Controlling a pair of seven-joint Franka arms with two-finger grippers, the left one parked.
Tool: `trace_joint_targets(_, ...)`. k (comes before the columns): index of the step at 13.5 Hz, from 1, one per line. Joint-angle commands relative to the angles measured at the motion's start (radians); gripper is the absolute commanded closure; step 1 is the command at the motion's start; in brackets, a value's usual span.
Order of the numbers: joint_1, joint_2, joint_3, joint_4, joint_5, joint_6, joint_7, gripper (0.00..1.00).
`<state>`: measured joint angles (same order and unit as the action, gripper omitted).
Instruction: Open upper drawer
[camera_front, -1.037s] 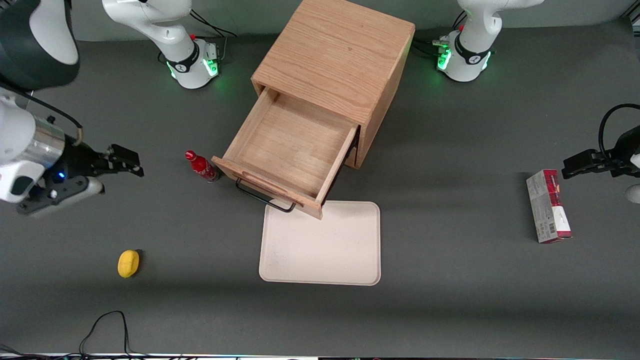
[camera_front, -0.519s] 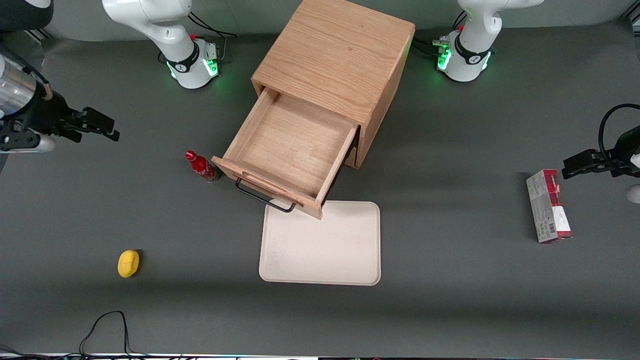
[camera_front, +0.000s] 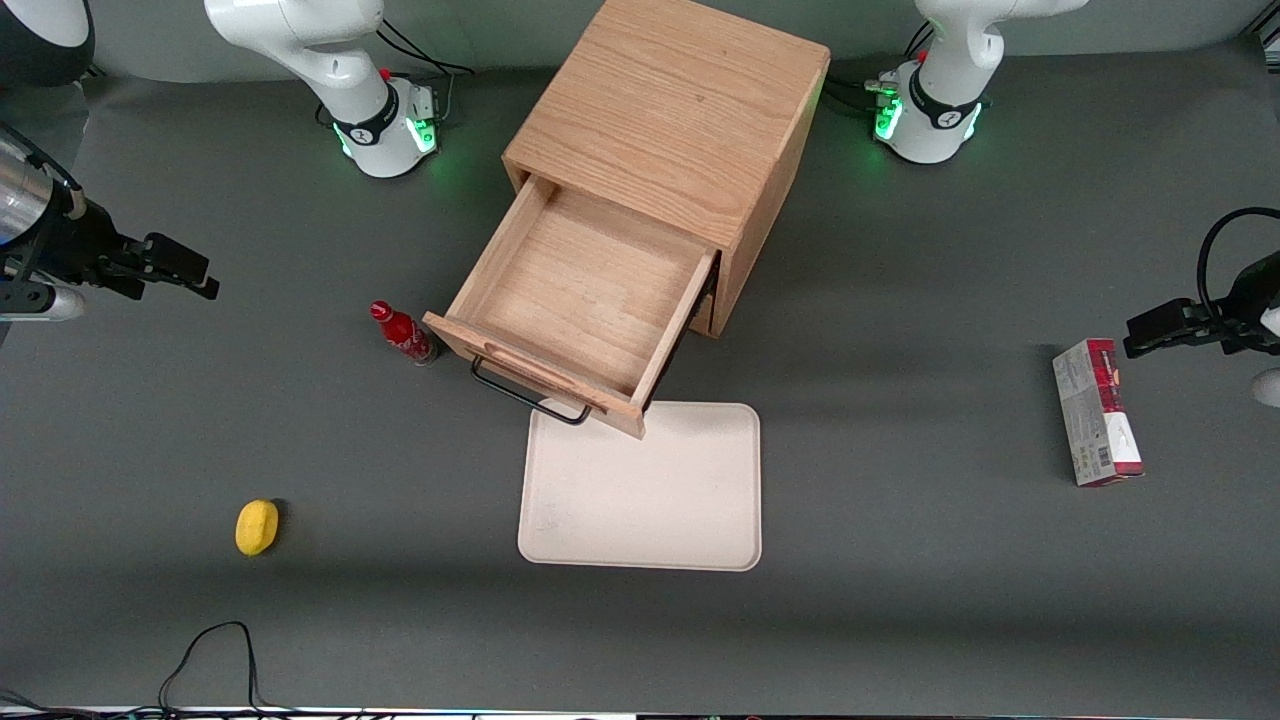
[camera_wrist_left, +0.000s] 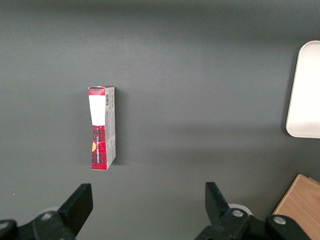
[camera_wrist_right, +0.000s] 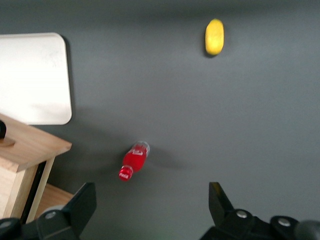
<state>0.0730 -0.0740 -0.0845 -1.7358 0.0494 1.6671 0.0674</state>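
The upper drawer of the oak cabinet stands pulled far out, and its inside is empty. Its black wire handle hangs over the edge of the tray. A corner of the drawer front also shows in the right wrist view. The lower drawer is hidden beneath it. My right gripper is open and empty. It hovers well away from the drawer, toward the working arm's end of the table. In the right wrist view the gripper has its fingers spread wide above bare mat.
A red bottle stands beside the drawer front and shows in the right wrist view. A white tray lies in front of the drawer. A yellow lemon lies nearer the camera. A red box lies toward the parked arm's end.
My right gripper has drawn away from the drawer toward the working arm's end of the table and farther from the camera. The drawer has not moved.
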Motion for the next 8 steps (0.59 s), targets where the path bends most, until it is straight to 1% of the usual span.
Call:
trace_joint_targets(1, 0.008, 0.019, -0.006, 0.041, -0.020, -0.001, 0.014, 0.00)
trace_joint_targets(8, 0.007, 0.010, -0.023, 0.022, -0.025, -0.007, 0.014, 0.00)
